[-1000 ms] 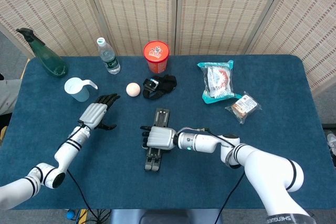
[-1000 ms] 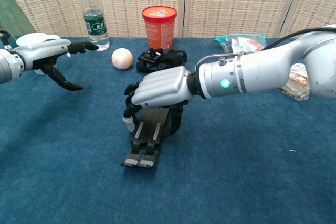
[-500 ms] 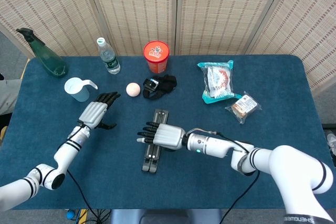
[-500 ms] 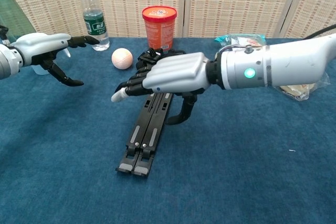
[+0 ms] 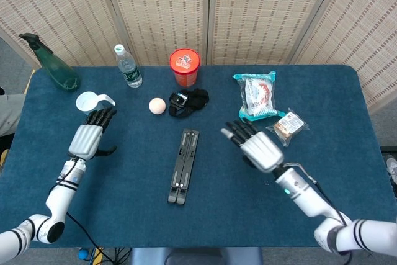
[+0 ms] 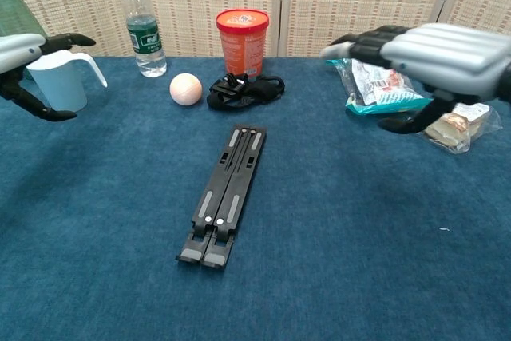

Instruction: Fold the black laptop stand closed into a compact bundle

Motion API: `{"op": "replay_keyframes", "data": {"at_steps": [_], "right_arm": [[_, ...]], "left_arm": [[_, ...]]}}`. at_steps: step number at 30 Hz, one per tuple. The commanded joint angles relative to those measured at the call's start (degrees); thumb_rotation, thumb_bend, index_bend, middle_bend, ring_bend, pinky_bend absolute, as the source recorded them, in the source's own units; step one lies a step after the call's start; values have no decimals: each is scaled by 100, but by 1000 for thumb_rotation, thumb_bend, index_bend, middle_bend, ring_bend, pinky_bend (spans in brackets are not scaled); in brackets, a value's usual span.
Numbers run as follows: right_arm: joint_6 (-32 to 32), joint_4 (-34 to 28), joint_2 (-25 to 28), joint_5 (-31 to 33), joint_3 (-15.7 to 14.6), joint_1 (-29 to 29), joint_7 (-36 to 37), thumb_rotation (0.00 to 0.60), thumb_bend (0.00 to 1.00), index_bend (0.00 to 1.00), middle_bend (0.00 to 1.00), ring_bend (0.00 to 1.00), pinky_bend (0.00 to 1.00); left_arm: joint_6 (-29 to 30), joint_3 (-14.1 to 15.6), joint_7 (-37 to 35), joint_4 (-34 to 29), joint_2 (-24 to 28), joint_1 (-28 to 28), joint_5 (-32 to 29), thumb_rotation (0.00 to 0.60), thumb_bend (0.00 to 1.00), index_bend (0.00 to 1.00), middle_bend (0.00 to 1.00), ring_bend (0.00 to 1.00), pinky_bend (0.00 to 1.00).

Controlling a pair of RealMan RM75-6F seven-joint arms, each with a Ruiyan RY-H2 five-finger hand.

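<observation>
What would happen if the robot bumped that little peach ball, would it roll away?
Probably yes. The ball looks round and smooth, with nothing holding it, so a nudge would likely send it across the flat blue table. The black strap bundle lying beside it might stop it on that side.

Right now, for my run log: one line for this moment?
laptop stand: folded flat on table, untouched | left hand: open, near cup | right hand: open, empty

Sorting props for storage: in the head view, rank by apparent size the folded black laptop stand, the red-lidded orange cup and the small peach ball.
1. Folded black laptop stand, longest by far.
2. Red-lidded orange cup.
3. Small peach ball, smallest.
</observation>
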Motion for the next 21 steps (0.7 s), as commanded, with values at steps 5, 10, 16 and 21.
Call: {"op": "replay_keyframes", "data": {"at_steps": [5,10,16,21], "right_arm": [[1141,-484,536,480,-57,-1307,-244,600,245,0,47,0,0],[1400,-653,709,622,-88,-1802,-198,600,245,0,51,0,0],[1674,-813,839,753,-45,-2359,35,600,246,0,51,0,0],[1673,-808,902,868,11,-2636,143,600,246,0,51,0,0]], "left_arm": [[878,111,523,-755,426,678,-104,600,187,36,11,0,0],[1435,206,822,-1116,590,1044,19,600,187,40,11,0,1],[1985,368,1032,-1479,763,1476,236,600,187,56,11,0,1],[2178,472,1172,-1759,895,1687,390,600,186,58,11,0,0]]}}
